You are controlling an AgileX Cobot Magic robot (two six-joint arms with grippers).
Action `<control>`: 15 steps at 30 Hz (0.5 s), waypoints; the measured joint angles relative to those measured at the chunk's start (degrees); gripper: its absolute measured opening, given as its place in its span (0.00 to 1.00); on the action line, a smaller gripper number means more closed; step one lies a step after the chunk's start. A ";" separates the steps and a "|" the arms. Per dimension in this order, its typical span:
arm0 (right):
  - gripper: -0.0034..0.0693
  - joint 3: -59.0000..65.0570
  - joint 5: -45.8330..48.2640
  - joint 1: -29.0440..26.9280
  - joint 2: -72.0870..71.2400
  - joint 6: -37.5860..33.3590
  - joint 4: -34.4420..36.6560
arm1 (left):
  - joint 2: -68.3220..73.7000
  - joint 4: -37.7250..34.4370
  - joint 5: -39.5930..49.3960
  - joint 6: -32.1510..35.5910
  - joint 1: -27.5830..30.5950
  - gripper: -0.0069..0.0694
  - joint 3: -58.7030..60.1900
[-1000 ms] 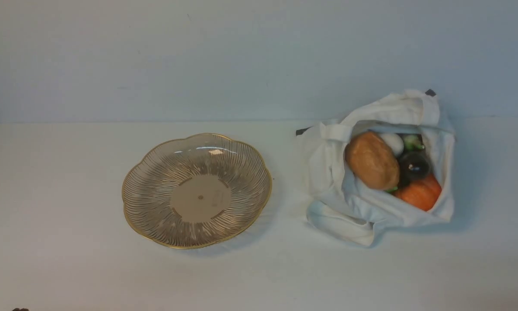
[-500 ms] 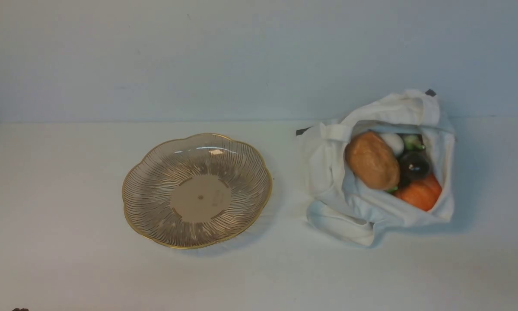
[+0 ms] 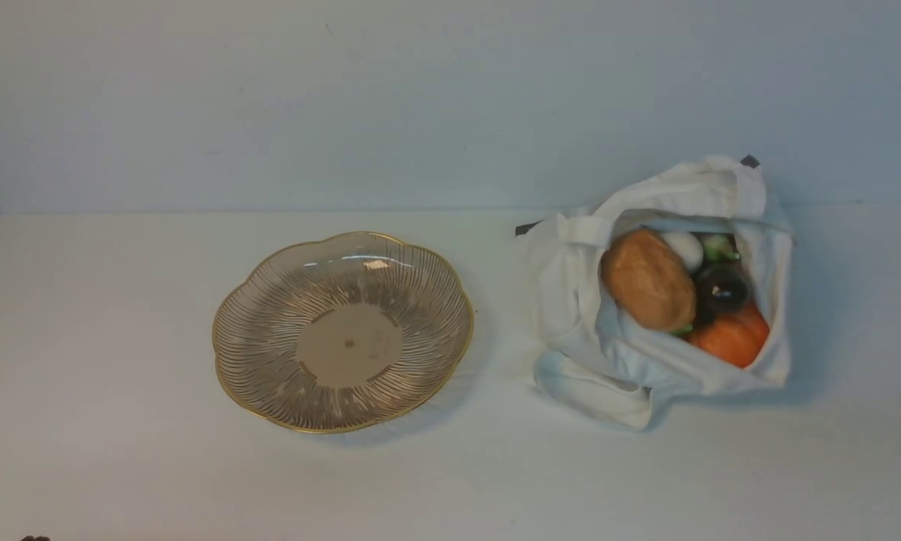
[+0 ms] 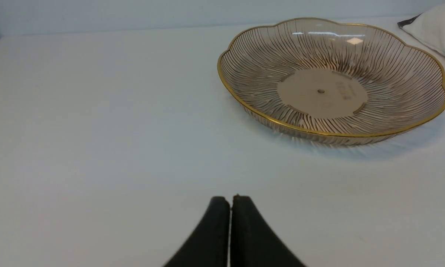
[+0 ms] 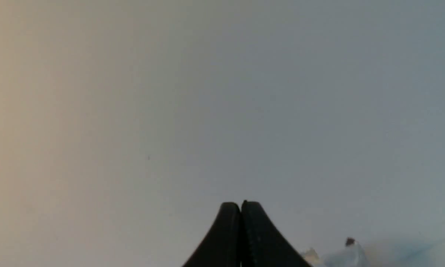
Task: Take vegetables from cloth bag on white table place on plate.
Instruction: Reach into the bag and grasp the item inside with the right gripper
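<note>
Plainly, vegetables (image 3: 647, 279) inside cloth bag (image 3: 570, 304)

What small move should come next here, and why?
Probably open the right gripper and reach toward the cloth bag on its side. It and the left gripper are shut and hold nothing, the plate holds nothing, and the potato lies topmost in the bag's open mouth.

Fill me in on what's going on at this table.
Nothing is being handled right now. A brown potato, an orange pumpkin, a dark eggplant and a couple of other vegetables sit in the open cloth bag on the white table. The plate beside the bag is empty. The left gripper and the right gripper are both shut and hold nothing, so the first pick has not begun.
</note>
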 joint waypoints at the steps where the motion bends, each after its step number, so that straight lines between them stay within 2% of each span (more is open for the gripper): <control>1: 0.03 -4.34 4.81 0.60 3.70 -1.12 -1.56 | 0.00 0.00 0.00 0.00 0.00 0.08 0.00; 4: 0.03 -13.20 19.39 1.94 15.76 -6.32 -3.30 | 0.00 0.00 0.00 0.00 0.00 0.08 0.00; 8: 0.03 -21.47 31.13 3.10 28.74 -14.30 -3.34 | 0.00 0.00 0.00 0.00 0.00 0.08 0.00; 11: 0.03 -27.13 35.91 4.34 39.16 -19.64 -1.11 | 0.00 0.00 0.00 0.00 0.00 0.08 0.00; 15: 0.03 -33.36 36.55 8.14 51.28 -23.32 0.12 | 0.00 0.00 0.00 0.00 0.00 0.08 0.00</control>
